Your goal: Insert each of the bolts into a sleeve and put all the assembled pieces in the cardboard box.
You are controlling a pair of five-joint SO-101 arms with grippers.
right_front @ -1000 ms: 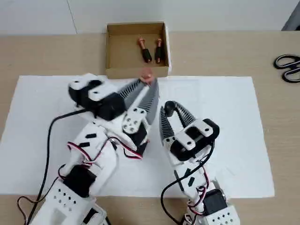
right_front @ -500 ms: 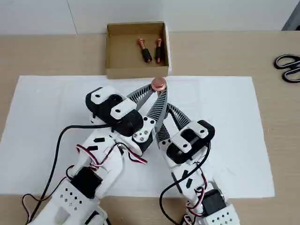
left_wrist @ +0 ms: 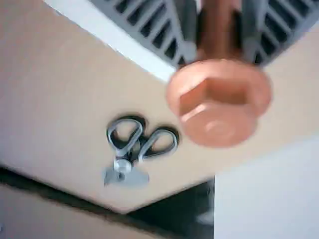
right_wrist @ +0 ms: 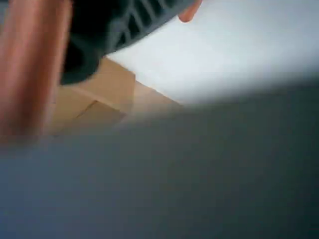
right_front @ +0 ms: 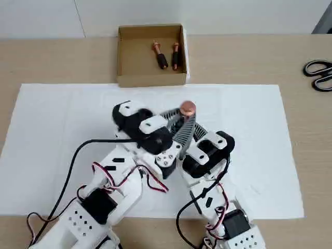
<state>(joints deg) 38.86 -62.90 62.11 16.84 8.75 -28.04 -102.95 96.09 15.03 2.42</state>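
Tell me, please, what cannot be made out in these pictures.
1. Whether the right gripper holds a sleeve: in the high view the left gripper and its bolt cover it.
2. The copper shape in the right wrist view: too blurred to name.
3. The scissors: cut off by the high view's right edge.
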